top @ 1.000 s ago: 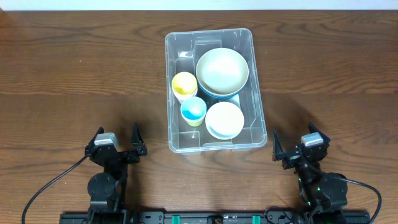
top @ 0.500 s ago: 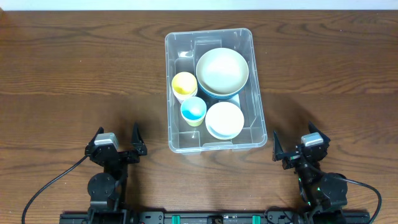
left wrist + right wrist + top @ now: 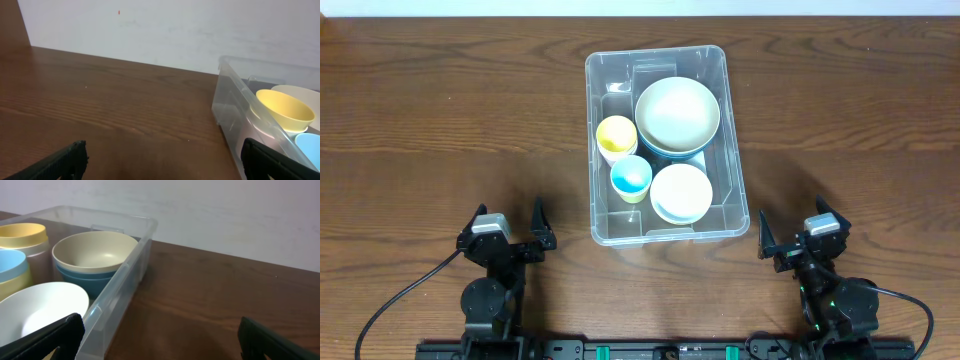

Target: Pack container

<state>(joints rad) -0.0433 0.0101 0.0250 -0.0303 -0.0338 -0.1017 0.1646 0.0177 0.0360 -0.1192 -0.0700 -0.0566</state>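
Observation:
The clear plastic container [image 3: 600, 70] sits at the table's centre. Inside it are a cream bowl stacked on a blue bowl [image 3: 677, 113], a yellow cup [image 3: 616, 135], a blue-lined cup [image 3: 631, 177] and a white bowl [image 3: 681, 192]. My left gripper [image 3: 508, 222] is open and empty at the near left, apart from the container [image 3: 227, 100]. My right gripper [image 3: 799, 230] is open and empty at the near right, beside the container's wall [image 3: 120, 287]. The right wrist view shows the cream bowl [image 3: 95, 252] and white bowl [image 3: 45, 305].
The wooden table [image 3: 440, 120] spreads on both sides of the container. A white wall [image 3: 150, 25] stands behind the table's far edge. Cables run from both wrists at the near edge.

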